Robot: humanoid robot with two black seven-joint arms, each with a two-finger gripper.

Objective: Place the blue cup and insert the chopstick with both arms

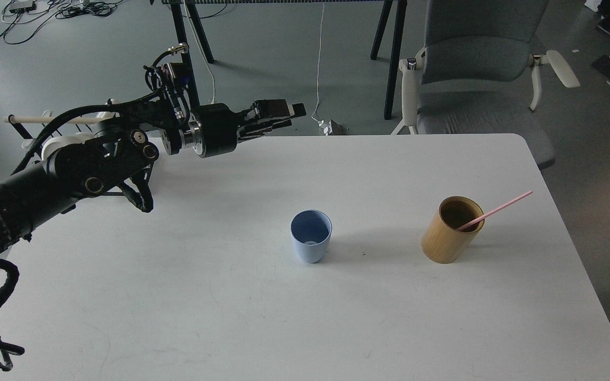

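the blue cup [311, 235] stands upright mid-table, the chopstick [494, 211] leans in the bamboo holder [450, 229], nothing inserted yet; my left gripper [284, 117] hovers far off, fingers close together and empty.

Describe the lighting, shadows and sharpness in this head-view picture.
Head view: soft, even light; the blue cup and the bamboo holder cast only faint shadows on the white table; no strong glare; the chopstick reads crisp; the left pincer is dark, its fingers hard to separate.
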